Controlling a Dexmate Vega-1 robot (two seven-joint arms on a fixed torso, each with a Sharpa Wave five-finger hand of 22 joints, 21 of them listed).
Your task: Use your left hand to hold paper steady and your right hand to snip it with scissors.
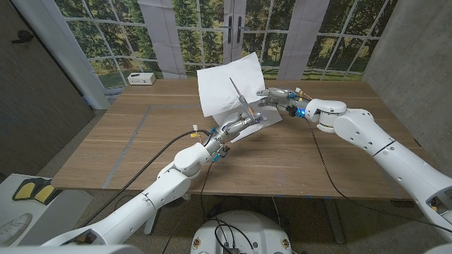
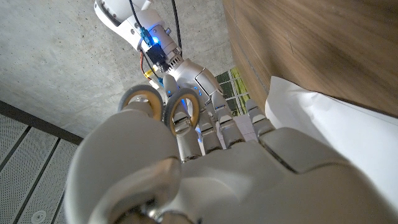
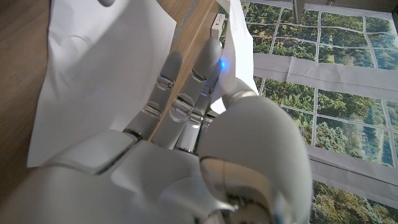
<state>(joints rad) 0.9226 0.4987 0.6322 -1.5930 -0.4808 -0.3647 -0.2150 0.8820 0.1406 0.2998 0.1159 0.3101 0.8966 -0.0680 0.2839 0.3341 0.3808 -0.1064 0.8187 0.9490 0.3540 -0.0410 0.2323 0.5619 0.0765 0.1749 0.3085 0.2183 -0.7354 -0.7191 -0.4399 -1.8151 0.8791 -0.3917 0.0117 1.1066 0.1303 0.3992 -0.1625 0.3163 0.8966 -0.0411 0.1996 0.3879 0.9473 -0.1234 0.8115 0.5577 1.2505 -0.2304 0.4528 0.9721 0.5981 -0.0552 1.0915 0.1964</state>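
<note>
Right hand holds paper (image 1: 229,88); left hand grips scissors (image 1: 239,94).

Head camera looks down; both wrist cameras closely share the paper (image 1: 227,86)

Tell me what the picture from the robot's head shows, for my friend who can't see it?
Two white robot arms meet over a wooden table, where a white sheet of paper stands partly lifted. The left hand is at the paper's lower edge, the right hand at its side, and scissors point up against the sheet. A small white box sits at the far edge.
</note>
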